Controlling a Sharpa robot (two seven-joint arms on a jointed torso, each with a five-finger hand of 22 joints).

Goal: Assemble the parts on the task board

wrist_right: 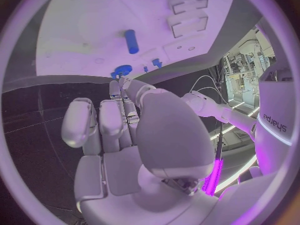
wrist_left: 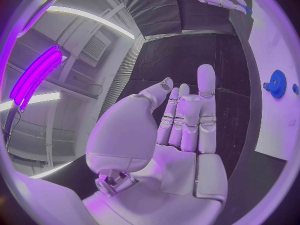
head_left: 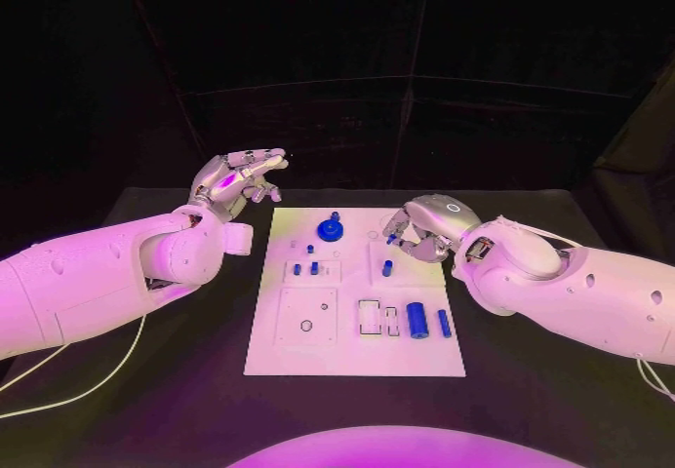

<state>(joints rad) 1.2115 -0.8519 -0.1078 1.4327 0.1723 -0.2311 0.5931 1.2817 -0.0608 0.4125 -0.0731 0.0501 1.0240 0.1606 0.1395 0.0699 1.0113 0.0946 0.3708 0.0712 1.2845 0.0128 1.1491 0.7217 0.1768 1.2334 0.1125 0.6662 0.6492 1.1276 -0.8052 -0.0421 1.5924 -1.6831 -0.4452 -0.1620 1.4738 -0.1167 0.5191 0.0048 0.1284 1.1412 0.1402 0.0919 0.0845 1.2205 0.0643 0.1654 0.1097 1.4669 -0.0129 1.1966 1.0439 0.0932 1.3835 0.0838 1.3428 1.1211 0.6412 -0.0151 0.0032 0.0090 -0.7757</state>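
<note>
Head view. Board (head_left: pixel 352 351) flat in the middle of the table (head_left: pixel 183 390), likely so both hands can reach it. Gear (head_left: pixel 331 229) standing at the far end. Fat peg (head_left: pixel 416 314) lying near the right edge, not yet put in. Left hand (head_left: pixel 239 180) up past the far left corner, off the board, likely kept out of the way. Fingers loose and a bit apart, nothing in them. Right hand (head_left: pixel 422 229) over the far right side, fingers curled in on a small blue part (head_left: pixel 391 237), likely to set it into a hole.

Left wrist view. Left hand (wrist_left: pixel 181 130) held up, fingers straight and side by side, thumb apart, holding nothing. Gear (wrist_left: pixel 277 83) on the board (wrist_left: pixel 275 125), well apart from this hand.

Right wrist view. Right hand (wrist_right: pixel 144 135) curled, its tips pinching the part (wrist_right: pixel 122 70) well above the board (wrist_right: pixel 81 30).
</note>
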